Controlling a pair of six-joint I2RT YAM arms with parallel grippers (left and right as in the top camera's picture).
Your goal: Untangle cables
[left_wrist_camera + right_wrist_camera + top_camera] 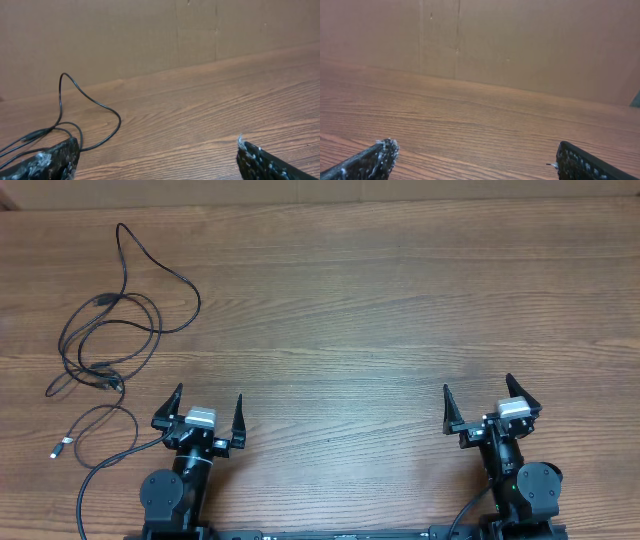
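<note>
Overhead: the wood-grain table (350,310) is seen from above, both arms parked at its near edge. The cables (105,377) are found at the far left of the table, loosely spread in several overlapping loops, with one long strand running up toward the far edge and curling back. A knot of crossings is noted about midway down the bunch. A silvery plug (57,450) is lying at the lower left end of one strand, apart from the rest. The left end effector (209,393) is held just right of the lowest loops, jaws spread wide, nothing between them, no cable touched. The right end effector (478,384) is set well apart on the other side, jaws likewise spread wide and empty. Left wrist: two dark, scuffed fingers (50,160) are seen at the bottom corners with bare table between them. Part of the cables is visible at left, one strand arching away across the wood and sweeping back down behind the left finger. A brown wall (125,40) is seen behind. Right wrist: both fingers (365,162) are set wide apart over bare wood, and no cable is seen.
</note>
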